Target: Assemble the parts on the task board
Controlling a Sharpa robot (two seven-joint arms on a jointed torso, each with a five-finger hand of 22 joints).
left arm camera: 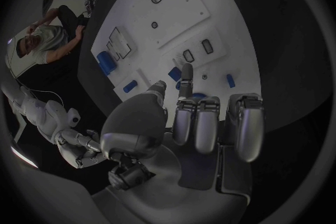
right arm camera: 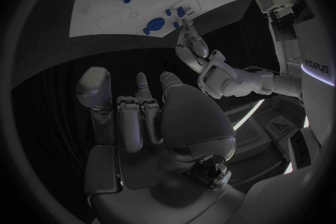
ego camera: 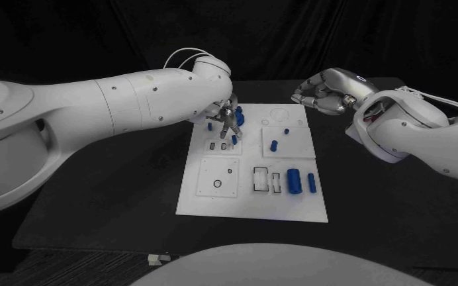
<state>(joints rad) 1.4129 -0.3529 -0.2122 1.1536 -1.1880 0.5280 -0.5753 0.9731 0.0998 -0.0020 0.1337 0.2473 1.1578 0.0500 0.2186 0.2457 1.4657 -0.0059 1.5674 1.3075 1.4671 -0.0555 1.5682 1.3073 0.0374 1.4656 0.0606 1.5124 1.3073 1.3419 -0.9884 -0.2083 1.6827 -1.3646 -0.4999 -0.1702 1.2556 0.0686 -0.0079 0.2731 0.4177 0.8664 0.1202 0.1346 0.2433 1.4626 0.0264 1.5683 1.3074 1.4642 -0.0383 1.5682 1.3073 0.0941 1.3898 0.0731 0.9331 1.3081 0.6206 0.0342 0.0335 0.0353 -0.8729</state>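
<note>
Whether a part is held by the left hand cannot be told; its fingertips are too small.

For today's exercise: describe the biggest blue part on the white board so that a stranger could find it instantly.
Start at the white task board mid-table and go to its near right corner. Beside two empty rectangular slots lies the large blue cylinder. It is far thicker than the thin blue pin lying alongside on its right.

The left hand crowds the task board's far left corner, among blue parts. The near edge lies open; the right hand hovers off the far right corner.
</note>
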